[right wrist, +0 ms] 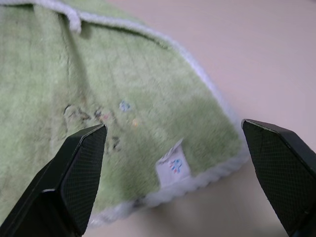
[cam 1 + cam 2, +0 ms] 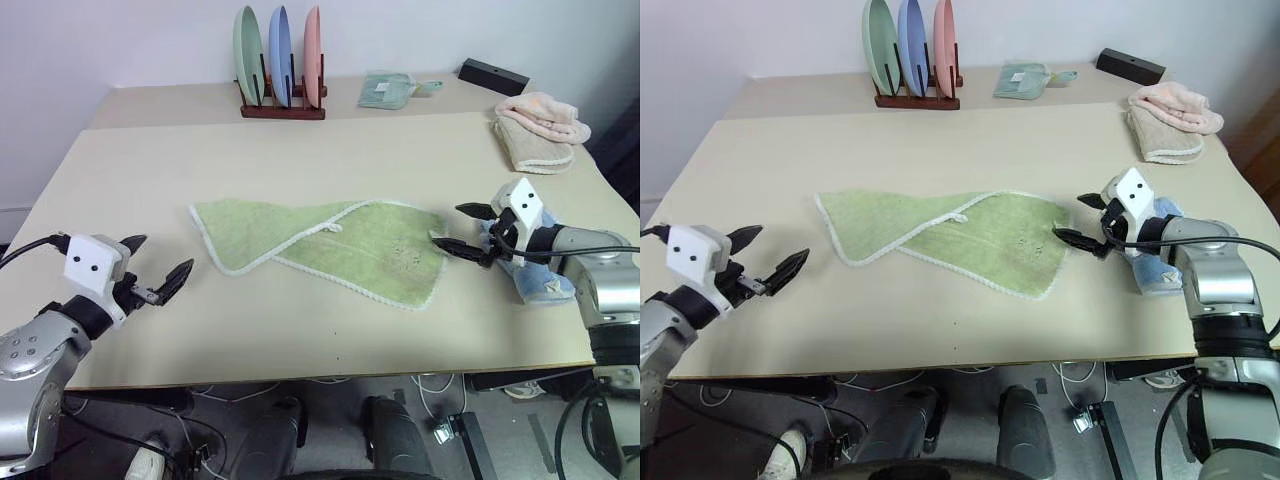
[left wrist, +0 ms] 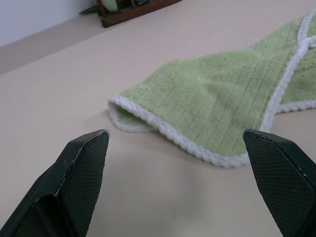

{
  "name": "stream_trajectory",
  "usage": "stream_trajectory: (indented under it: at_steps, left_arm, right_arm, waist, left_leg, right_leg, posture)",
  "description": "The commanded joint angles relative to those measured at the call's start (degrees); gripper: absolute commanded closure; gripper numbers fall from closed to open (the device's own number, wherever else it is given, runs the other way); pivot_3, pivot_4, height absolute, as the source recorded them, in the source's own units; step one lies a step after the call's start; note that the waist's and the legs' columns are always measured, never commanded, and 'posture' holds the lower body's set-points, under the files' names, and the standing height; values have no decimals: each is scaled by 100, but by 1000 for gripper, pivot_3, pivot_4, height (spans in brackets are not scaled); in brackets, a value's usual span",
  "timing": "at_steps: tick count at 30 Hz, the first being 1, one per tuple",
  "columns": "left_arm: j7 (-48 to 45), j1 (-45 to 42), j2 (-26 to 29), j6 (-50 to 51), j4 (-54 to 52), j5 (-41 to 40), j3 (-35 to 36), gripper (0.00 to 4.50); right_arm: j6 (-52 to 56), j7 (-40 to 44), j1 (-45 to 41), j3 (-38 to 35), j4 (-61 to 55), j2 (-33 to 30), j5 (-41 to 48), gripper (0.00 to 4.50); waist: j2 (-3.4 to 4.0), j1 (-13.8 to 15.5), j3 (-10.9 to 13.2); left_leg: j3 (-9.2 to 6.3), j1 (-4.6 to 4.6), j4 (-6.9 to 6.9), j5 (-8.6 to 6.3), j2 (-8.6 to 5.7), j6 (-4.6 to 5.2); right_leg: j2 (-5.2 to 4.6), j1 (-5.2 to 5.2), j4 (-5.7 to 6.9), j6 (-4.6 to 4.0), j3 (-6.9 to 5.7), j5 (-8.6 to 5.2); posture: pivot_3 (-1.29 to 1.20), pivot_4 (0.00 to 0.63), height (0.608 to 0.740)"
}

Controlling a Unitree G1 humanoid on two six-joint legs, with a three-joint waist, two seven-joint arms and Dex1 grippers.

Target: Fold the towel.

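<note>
Left gripper (image 2: 158, 268) jaws open, short of towel (image 2: 330, 245), right gripper (image 2: 462, 228) jaws open at its edge

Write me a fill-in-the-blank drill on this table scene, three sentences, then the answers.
1. The green towel lies partly folded on the ____.
2. Both the left gripper and the right gripper have their fingers ____.
3. The wooden rack at the far edge holds ____ upright plates.

Answers: table; open; three
</note>
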Motion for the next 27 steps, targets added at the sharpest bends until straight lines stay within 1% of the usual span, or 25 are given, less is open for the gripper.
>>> stream_trajectory:
  at_steps: [1,6,9,11,14,16,20,23,26,27]
  left_arm:
    - [35,-27,-8,-67,-65,41,15,71]
    - [-5,-13,-61,-69,-161,33,-165,71]
    - [-229,-165,47,32,-403,-71,-618,71]
    - [-454,-100,322,46,-471,133,-891,71]
    - [-727,62,779,-253,-324,697,-1243,71]
    - [-746,-73,914,-508,-96,1123,-1665,71]
    - [-766,-425,995,-592,284,1610,-2165,71]
    - [-760,-825,856,-549,655,1647,-2310,71]
    - [-830,-988,833,-684,979,1750,-2398,71]
    - [-820,-1206,737,-680,1203,1804,-2531,71]
  right_arm:
    - [9,-106,-110,-98,-283,5,38,0]
    - [113,-227,-206,-67,-446,113,78,0]
    - [120,-301,-128,-29,-565,242,73,0]
    - [165,-362,-66,-10,-688,323,91,0]
    - [336,-503,74,27,-1043,479,123,0]
    - [380,-562,142,41,-1132,570,142,0]
    - [507,-668,264,4,-1399,658,217,0]
    - [582,-747,341,-77,-1545,682,316,0]
    - [625,-863,441,-49,-1690,717,333,0]
    - [616,-875,475,-58,-1707,724,357,0]
  waist:
    - [0,-14,0]
    - [0,-4,0]
    - [-1,13,0]
    - [-2,7,0]
    - [0,-5,0]
    - [1,-8,0]
    - [1,6,0]
    - [0,10,1]
    - [1,-5,0]
    - [2,-2,0]
  left_leg:
    - [0,0,0,0,3,0]
    - [2,1,-1,0,8,0]
    - [3,0,0,0,8,0]
    - [5,-1,2,0,7,0]
    - [7,0,-4,0,9,-1]
    - [8,0,-5,0,15,-1]
    - [7,0,-2,-1,16,-1]
    - [2,-1,-1,-1,16,-1]
    - [-2,0,-2,-1,17,-1]
    - [-1,0,-5,-1,17,-1]
  right_leg:
    - [2,-1,0,-2,2,1]
    - [7,-3,0,-3,5,2]
    - [7,-3,-1,-3,6,3]
    - [7,-2,-1,-3,6,3]
    - [9,-6,0,-3,9,4]
    - [14,-8,-1,-5,11,5]
    - [16,-8,-2,-10,13,7]
    - [17,-8,-1,-9,13,8]
    - [19,-8,-1,-1,13,12]
    - [19,-10,-2,-1,14,12]
  posture:
    - [0,150,740]
    - [0,150,740]
    - [0,150,740]
    - [0,150,740]
    - [0,150,740]
    - [0,150,740]
    - [0,150,740]
    - [0,150,740]
    - [0,150,740]
    - [0,150,740]
